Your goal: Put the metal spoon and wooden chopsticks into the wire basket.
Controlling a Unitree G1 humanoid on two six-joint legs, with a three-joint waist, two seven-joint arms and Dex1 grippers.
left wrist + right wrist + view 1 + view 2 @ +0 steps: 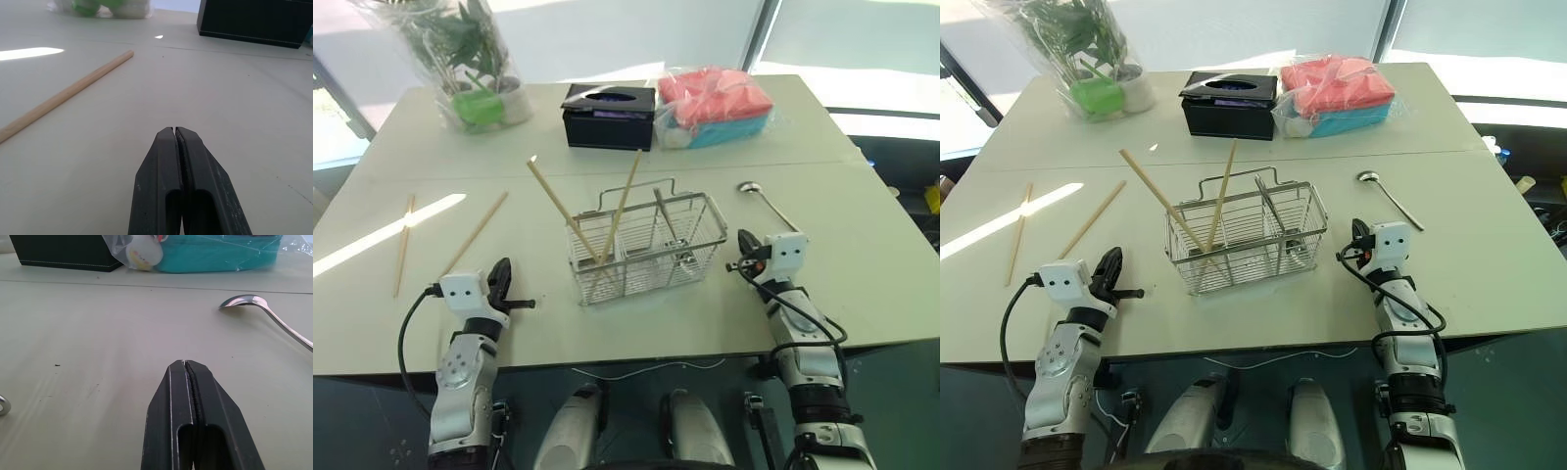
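Two chopsticks (576, 223) are lodged in the basket (705, 240); two more (476, 232) and the spoon (771, 205) remain to be fetched, with both grippers, left (500, 277) and right (745, 245), pressed together empty and needing to be opened first.

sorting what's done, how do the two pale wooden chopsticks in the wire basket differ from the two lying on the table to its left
The chopsticks in the silvery wire basket stand leaning, one tilted left, one tilted right, crossing low. The two on the cream table, one and one, lie flat and apart. All four are plain tan sticks.
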